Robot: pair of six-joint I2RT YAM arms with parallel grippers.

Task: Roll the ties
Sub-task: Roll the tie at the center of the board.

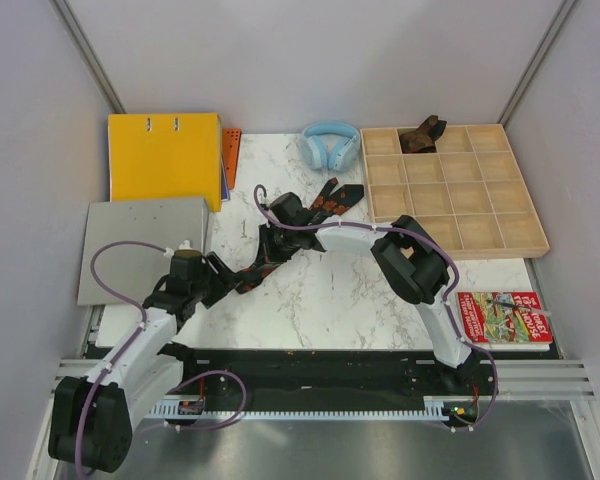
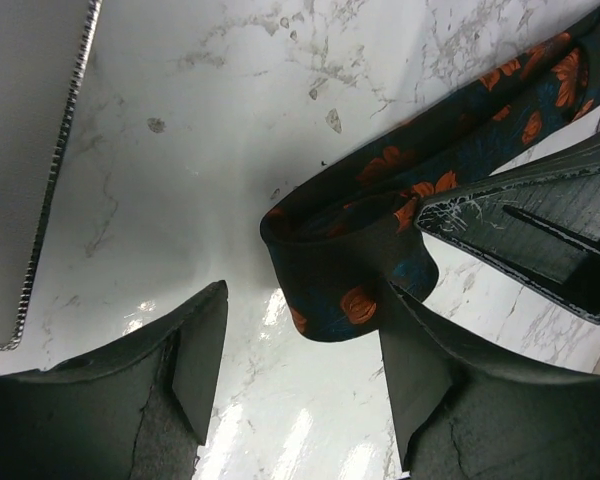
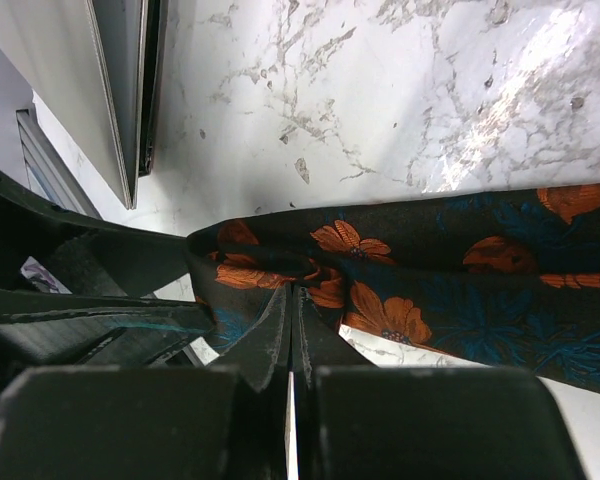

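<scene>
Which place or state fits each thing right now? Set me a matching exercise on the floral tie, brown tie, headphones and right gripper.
Column 1:
1. floral tie
2. brown tie
3. headphones
4. right gripper

Column 2:
A. in a far-row compartment of the tray
B. shut on patterned fabric
C. one end curled into a loop on the table
D. lying just left of the tray

Pairs: 1-C, 2-A, 3-D, 4-B

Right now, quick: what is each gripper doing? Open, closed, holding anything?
Left gripper: open, gripping nothing.
Right gripper: closed on the orange-flowered tie.
</scene>
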